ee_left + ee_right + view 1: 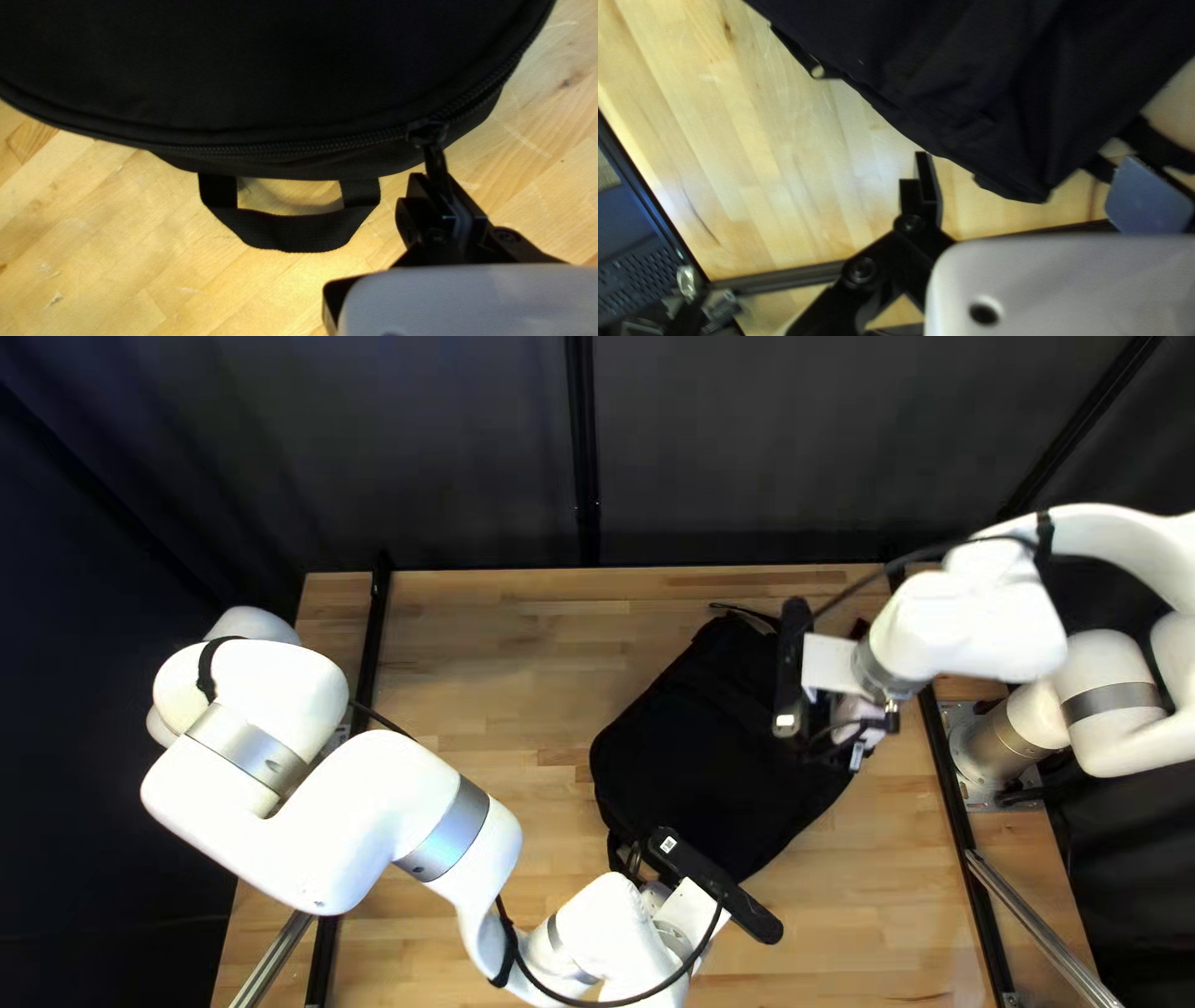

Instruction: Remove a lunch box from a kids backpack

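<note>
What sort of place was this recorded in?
Probably a robotics lab or test station: a left arm and a right arm stand at opposite sides of a wooden table, with a dark curtain behind it.

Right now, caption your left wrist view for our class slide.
Left pincer gripping a black backpack's zipper pull, beside the carrying loop.

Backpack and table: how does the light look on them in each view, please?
Top left view: table brightly lit, backpack almost flat black. Left wrist view: glare on the table near the carry loop, backpack mostly dark. Right wrist view: pale sheen on the table, faint folds in the backpack.
</note>
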Action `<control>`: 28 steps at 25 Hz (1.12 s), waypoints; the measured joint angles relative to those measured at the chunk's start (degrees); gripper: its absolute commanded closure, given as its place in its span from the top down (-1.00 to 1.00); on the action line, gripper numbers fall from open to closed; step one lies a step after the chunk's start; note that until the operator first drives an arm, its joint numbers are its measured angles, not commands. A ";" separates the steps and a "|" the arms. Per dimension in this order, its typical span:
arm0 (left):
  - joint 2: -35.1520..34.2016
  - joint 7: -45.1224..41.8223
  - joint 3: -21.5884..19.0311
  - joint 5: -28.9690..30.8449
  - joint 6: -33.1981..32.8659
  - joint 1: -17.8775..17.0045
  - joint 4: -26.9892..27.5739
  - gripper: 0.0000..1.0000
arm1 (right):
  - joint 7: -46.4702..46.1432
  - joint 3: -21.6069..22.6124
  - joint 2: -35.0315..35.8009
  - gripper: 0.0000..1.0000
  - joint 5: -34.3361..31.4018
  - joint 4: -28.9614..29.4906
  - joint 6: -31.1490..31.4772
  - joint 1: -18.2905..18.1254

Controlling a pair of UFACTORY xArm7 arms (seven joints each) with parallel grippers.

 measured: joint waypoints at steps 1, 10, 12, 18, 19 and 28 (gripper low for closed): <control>0.00 0.12 -0.01 0.02 0.03 0.00 0.05 -1.00 | 1.01 0.55 0.43 1.00 -0.08 -0.60 -1.22 -0.03; -0.06 0.76 -0.05 0.16 0.11 0.05 0.16 -1.00 | -0.91 1.27 -0.71 1.00 0.48 -6.79 -10.61 2.18; -0.07 0.76 -0.03 0.20 0.04 0.07 0.06 -1.00 | -3.03 0.72 -1.96 1.00 0.56 -7.89 -11.76 3.12; -0.15 0.59 -0.03 0.25 -0.05 0.03 -0.15 -1.00 | -6.33 2.39 -4.09 1.00 -0.86 -8.53 -12.80 6.16; -0.17 0.60 -0.03 0.26 -0.05 0.03 -0.16 -1.00 | -7.19 2.53 -4.68 1.00 -1.02 -8.66 -12.82 6.89; -0.25 0.78 -0.04 0.41 -0.12 0.00 -0.25 -1.00 | -8.23 2.74 -5.42 1.00 -1.23 -8.88 -12.85 7.84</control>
